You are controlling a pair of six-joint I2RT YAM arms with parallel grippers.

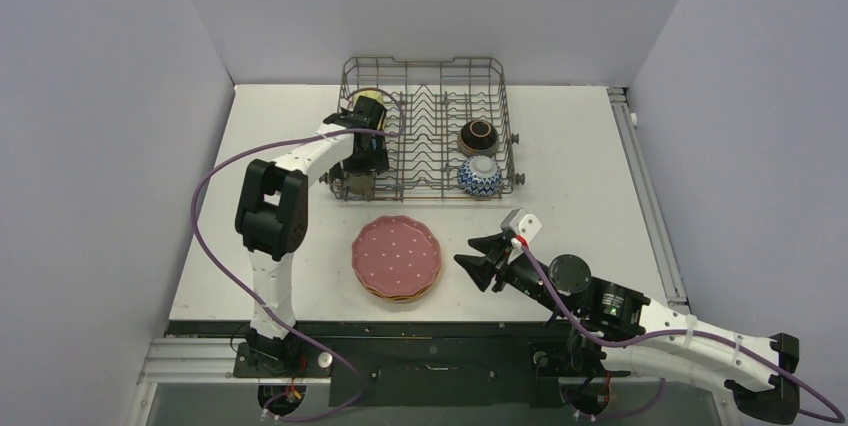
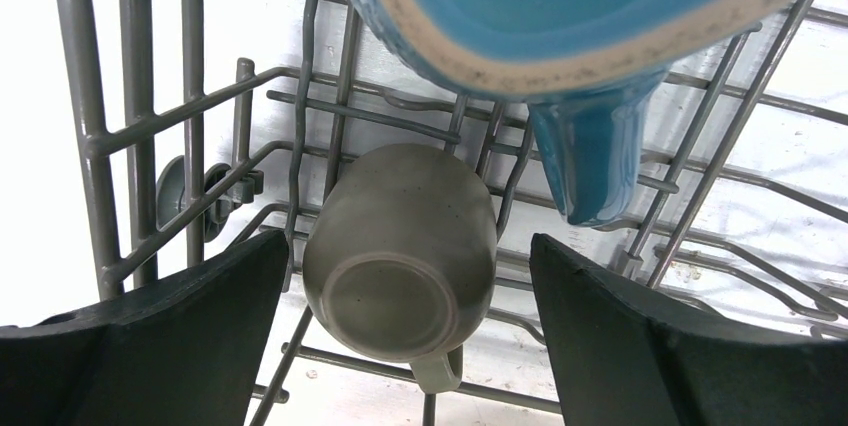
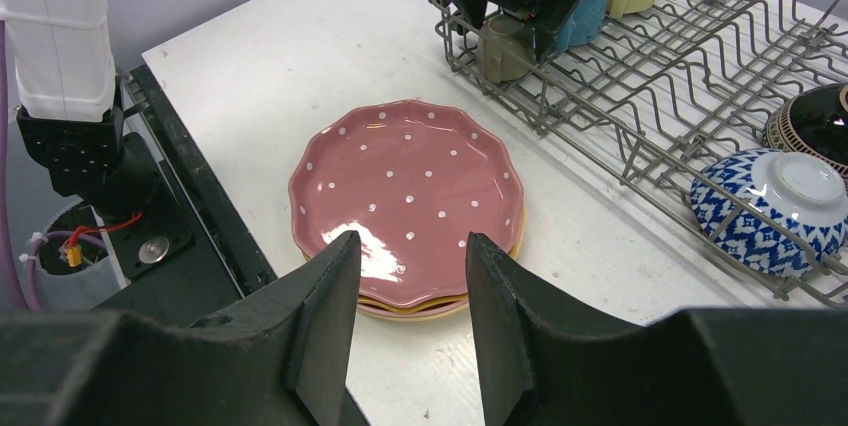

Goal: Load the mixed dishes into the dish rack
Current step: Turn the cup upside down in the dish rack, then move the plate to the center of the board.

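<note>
The grey wire dish rack [image 1: 428, 62] stands at the back middle of the table. Its left side holds a yellow mug [image 1: 368, 101], a blue mug [image 2: 560, 16] and a small grey-olive mug [image 2: 400, 246], bottom up in the front left corner. My left gripper [image 2: 408, 256] is open and straddles the grey-olive mug, with a gap on each side. A dark brown bowl [image 1: 478, 136] and a blue-white bowl [image 1: 480, 176] sit in the rack's right side. A stack of dotted plates, pink plate [image 3: 405, 186] on top, lies in front of the rack. My right gripper [image 3: 412, 246] is open and empty, just to the right of the stack's right edge.
The rack's tines [image 3: 640, 76] in the middle rows stand bare. The left arm [image 1: 270, 206] reaches over the table's left part. Grey walls close in both sides and the back. The black base rail [image 3: 190, 236] runs along the near edge.
</note>
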